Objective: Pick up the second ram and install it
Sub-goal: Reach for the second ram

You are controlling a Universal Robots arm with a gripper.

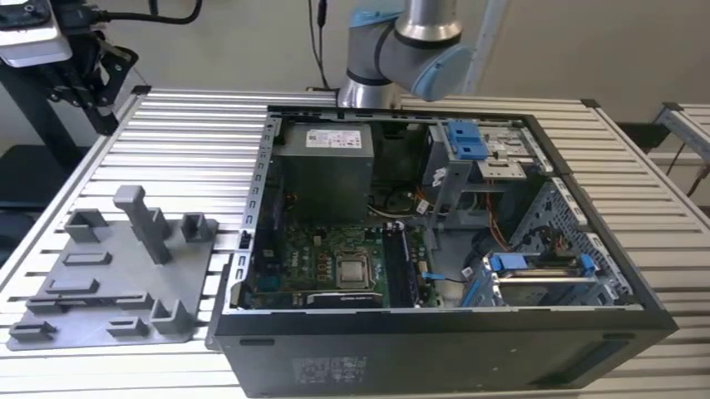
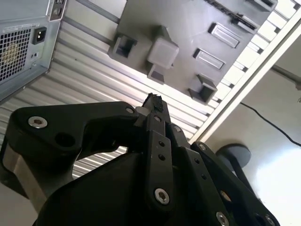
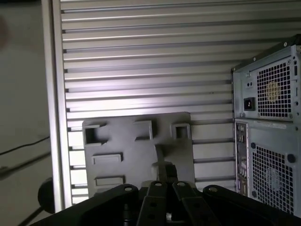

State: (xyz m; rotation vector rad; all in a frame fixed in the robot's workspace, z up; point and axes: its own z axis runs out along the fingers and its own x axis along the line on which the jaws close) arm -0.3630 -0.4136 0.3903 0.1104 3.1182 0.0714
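My black gripper [image 2: 153, 100] hangs above the grey plastic tray [image 2: 188, 23], its fingers drawn together at the tips with nothing visible between them. In the first wrist view the gripper [image 3: 167, 186] sits over the tray [image 3: 122, 141], near its tall post. The tray [image 1: 111, 283] lies on the slatted table at the exterior view's left, beside the open computer case [image 1: 444, 332]. Inside the case, the black memory slots [image 1: 401, 266] run alongside the green motherboard [image 1: 322, 266]. The second ram is in holders on the tray.
The tray carries a tall post [image 1: 139, 220] and several low holders. The case's rear panel [image 3: 268, 132] stands close to the tray. The arm's base [image 1: 383, 75] rises behind the case. A black camera stand [image 1: 66, 58] is at the exterior view's far left.
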